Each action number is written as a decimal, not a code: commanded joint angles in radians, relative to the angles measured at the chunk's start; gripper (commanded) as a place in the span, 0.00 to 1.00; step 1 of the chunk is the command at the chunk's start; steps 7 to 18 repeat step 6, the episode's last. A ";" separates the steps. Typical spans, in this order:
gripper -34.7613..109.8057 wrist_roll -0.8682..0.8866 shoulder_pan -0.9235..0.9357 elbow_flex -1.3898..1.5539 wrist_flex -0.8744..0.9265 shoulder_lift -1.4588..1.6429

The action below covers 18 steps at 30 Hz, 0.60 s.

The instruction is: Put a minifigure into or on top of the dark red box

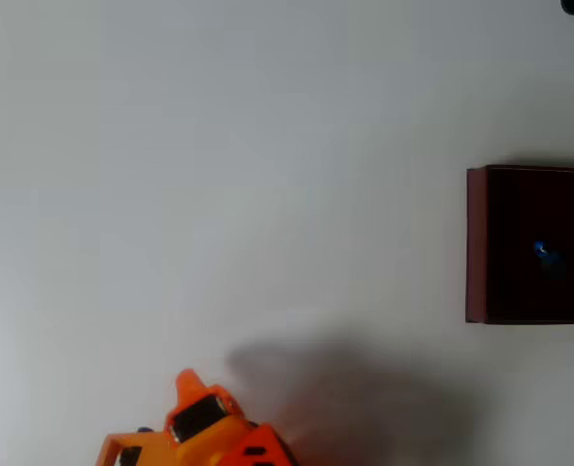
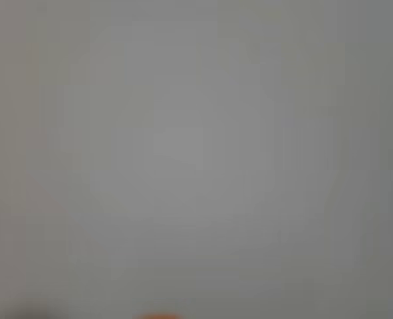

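In the overhead view, the minifigure (image 1: 545,253) lies inside the dark red box (image 1: 476,243) at the right edge, so the task looks done. The orange claw (image 1: 191,386) is well apart, low on the bench (image 1: 219,175); I cannot tell its opening. The wrist view gives blurred grey bench.

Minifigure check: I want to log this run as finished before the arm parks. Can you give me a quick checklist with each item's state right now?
1. Minifigure inside the box: ok, a small blue spot lies on the dark floor in the overhead view.
2. Figure upright: cannot tell, too small and dim.
3. Box flat on the table: ok, though the right edge of the picture cuts it off.
4. Arm away from the box: ok, it sits at the bottom edge, well to the left.
5. Gripper empty: cannot tell, the wrist view is a grey blur.
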 commanded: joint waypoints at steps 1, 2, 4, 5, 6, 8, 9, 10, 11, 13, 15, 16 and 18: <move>0.24 0.020 -0.018 0.005 0.018 0.012; 0.24 0.020 -0.018 0.005 0.018 0.012; 0.24 0.020 -0.018 0.005 0.018 0.012; 0.24 0.020 -0.018 0.005 0.018 0.012; 0.24 0.020 -0.018 0.005 0.018 0.012; 0.24 0.020 -0.018 0.005 0.018 0.012; 0.24 0.020 -0.018 0.005 0.018 0.012; 0.24 0.020 -0.018 0.005 0.018 0.012; 0.24 0.020 -0.018 0.005 0.018 0.012; 0.24 0.020 -0.018 0.005 0.018 0.012; 0.24 0.020 -0.018 0.005 0.018 0.012; 0.24 0.020 -0.018 0.005 0.018 0.012; 0.24 0.020 -0.018 0.005 0.018 0.012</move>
